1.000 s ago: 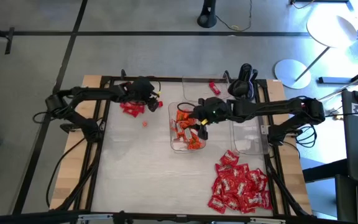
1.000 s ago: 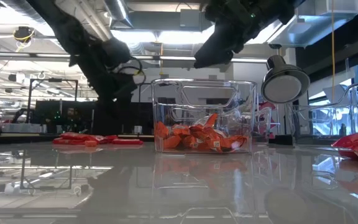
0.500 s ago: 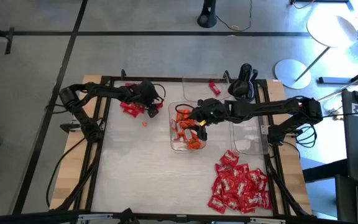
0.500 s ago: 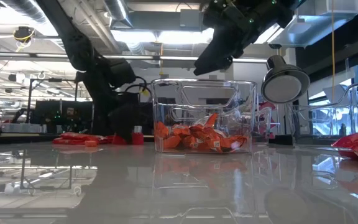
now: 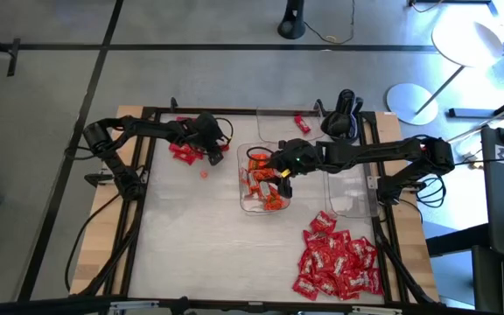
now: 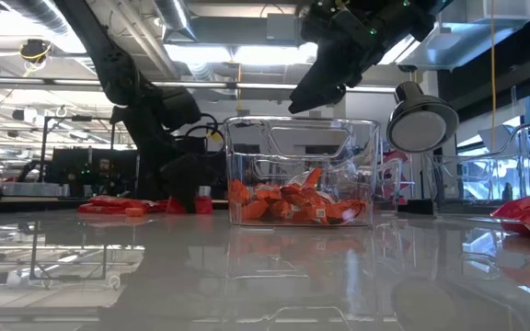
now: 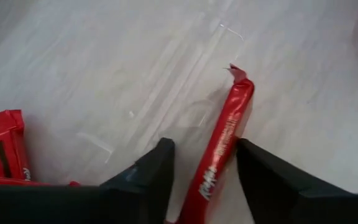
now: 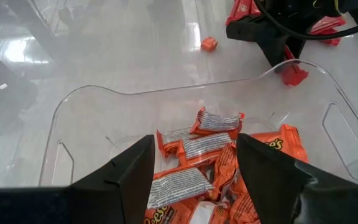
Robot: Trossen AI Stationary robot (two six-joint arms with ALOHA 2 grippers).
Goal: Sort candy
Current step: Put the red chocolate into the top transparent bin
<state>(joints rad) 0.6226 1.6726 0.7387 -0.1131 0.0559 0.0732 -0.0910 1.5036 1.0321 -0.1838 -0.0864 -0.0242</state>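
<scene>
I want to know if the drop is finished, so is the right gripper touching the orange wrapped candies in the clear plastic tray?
Apart. In the low view the right gripper hangs above the tray's rim, with the orange candies down on the tray floor.

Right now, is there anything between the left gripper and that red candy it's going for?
Nothing visible. In the left wrist view the left gripper is down at the table with its fingers either side of the long red candy, and the gap holds only that wrapper. Other red candies lie off to one side.
</scene>
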